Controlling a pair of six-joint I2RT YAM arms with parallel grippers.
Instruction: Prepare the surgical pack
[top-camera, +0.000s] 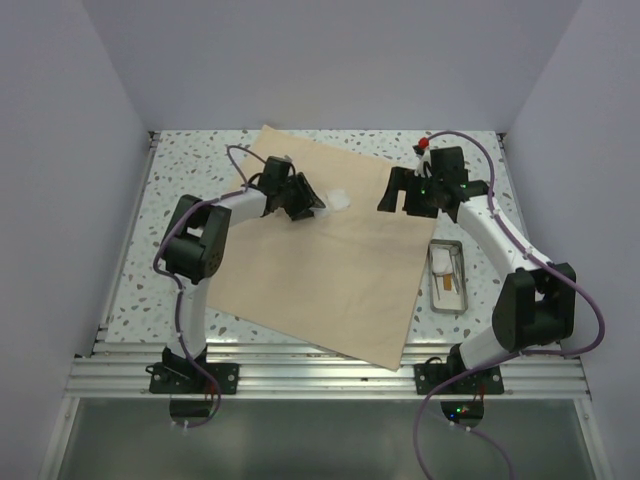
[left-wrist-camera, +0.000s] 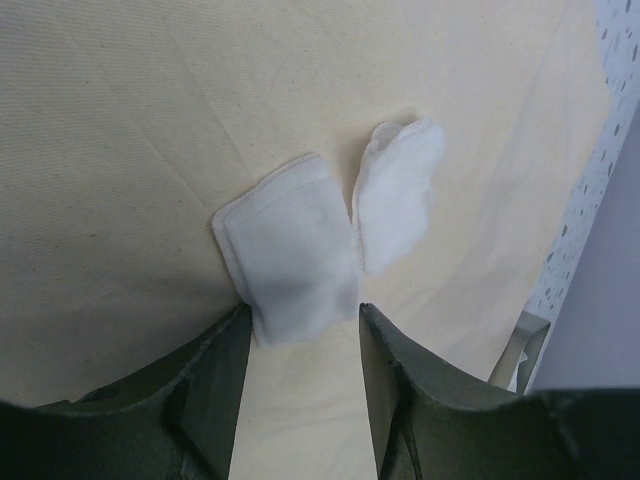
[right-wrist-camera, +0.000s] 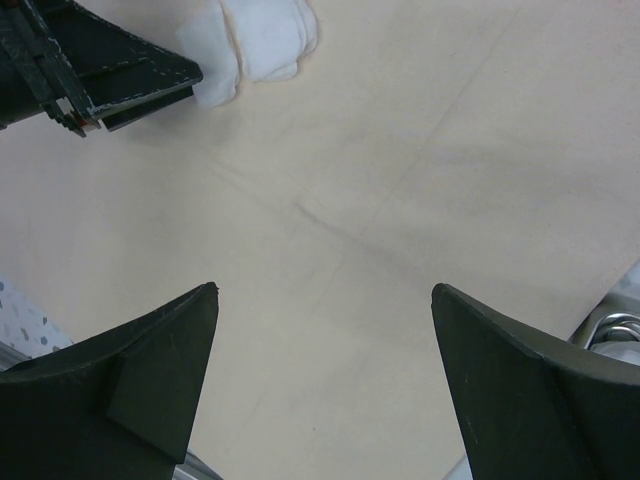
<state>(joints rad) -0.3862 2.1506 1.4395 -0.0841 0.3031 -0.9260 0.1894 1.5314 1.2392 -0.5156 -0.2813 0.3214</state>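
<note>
Surgical pack (top-camera: 330, 260): one flat sheet mid-frame carrying two gauze squares (left-wrist-camera: 295, 255); one tray (top-camera: 447, 277) at right. My left fingers (left-wrist-camera: 215, 390) straddle one square, released; my right fingers (right-wrist-camera: 150, 380) spread wide.

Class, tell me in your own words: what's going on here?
Two robot arms work over a tan cloth spread flat on the table. The left gripper is low over two gauze squares on it, jaws open either side of the nearer one's edge. The right gripper hangs open above bare cloth, holding nothing. A metal tray sits beside the cloth's right edge.
</note>
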